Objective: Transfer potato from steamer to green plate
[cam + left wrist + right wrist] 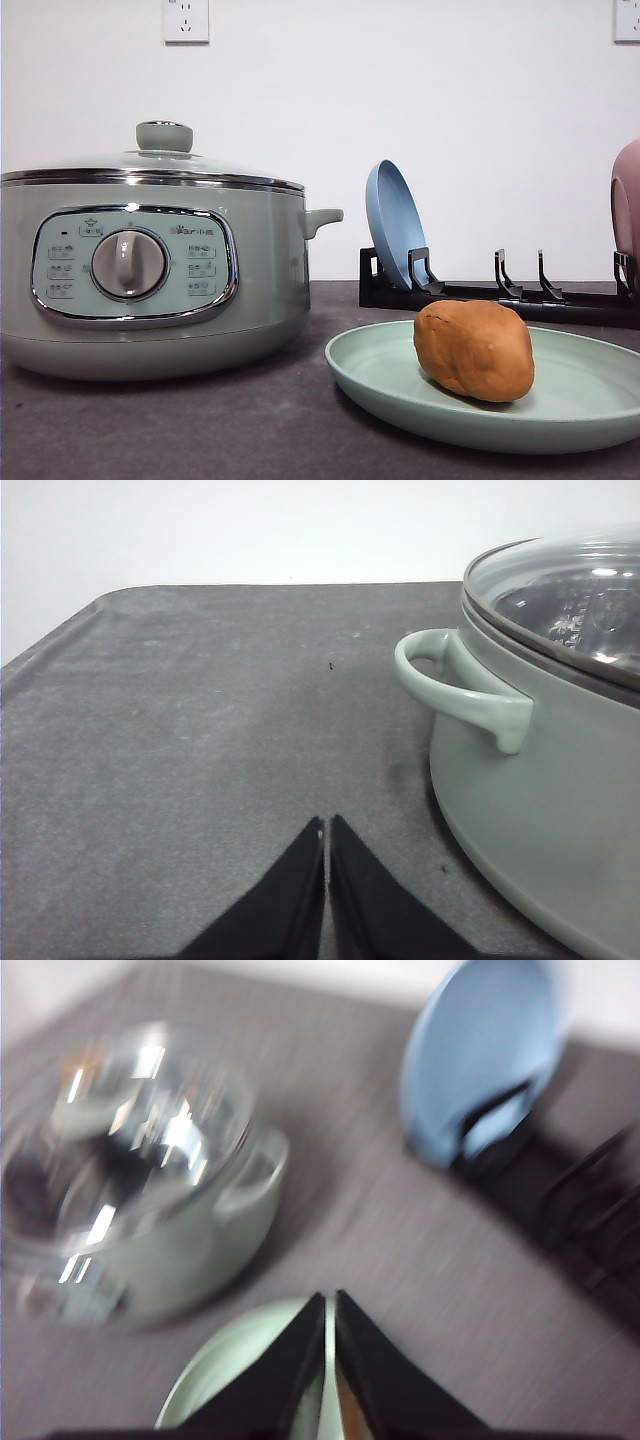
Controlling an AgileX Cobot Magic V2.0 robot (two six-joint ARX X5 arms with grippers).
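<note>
Looking over the green plate (580,420), we found the potato (474,350) resting on it, beside the lidded steamer (150,280). We judged it firm, fairly heavy, smooth-skinned, best gripped across its middle. Both the left hand (327,832) and the right hand (331,1305) were pinched closed, empty.

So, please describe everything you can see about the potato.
The potato is a lumpy oval with smooth, matte orange-brown skin and no visible cuts or marks. It looks whole. It lies on its side on the green plate, resting on the plate's flat inner surface, a little toward the left half of the visible part. Only the plate touches it. The steamer stands apart on its left with the lid on, and no gripper holds it.
</note>
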